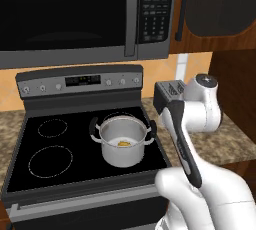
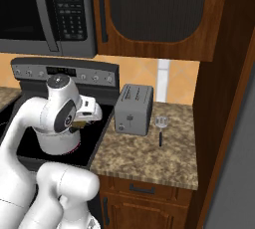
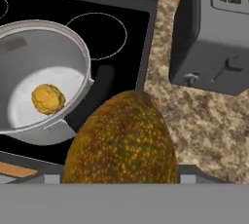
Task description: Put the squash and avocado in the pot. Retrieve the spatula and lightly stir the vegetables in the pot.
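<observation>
Carrying: the gripper [image 2: 83, 117] holds the avocado [image 3: 121, 145], jaws spread wide around it; in the hand view the olive-brown fruit bulges up at 6 o'clock, right against the camera, and the fingertips themselves are hidden behind it.
Squash: done. The squash [image 3: 47, 98] lies on the floor of the pot [image 3: 73, 43], a little toward 4 to 5 o'clock from the middle in the hand view; the left base view shows it as a yellow spot [image 1: 123, 144] inside the pot [image 1: 125, 146].
Pot: stands on the stove [image 1: 50, 174], on the burner at 3 o'clock of the cooktop, black handles out to either side.
Avocado place: in the air, off the pot's rim toward the counter [image 2: 149, 153] side; in the hand view the pot sits at 9 to 10 o'clock from it, so it does not look to be over the mouth yet.
Spatula: untouched. The spatula [image 2: 161, 128] lies flat on the counter at 3 o'clock of the toaster [image 2: 133, 108], just beside it, head toward the wall and black handle toward the front edge.
Progress: by my reading, about a third along; one vegetable is in, the other is in hand.
Left: move the avocado over the pot and release it, fetch the spatula, stir lightly.
</observation>
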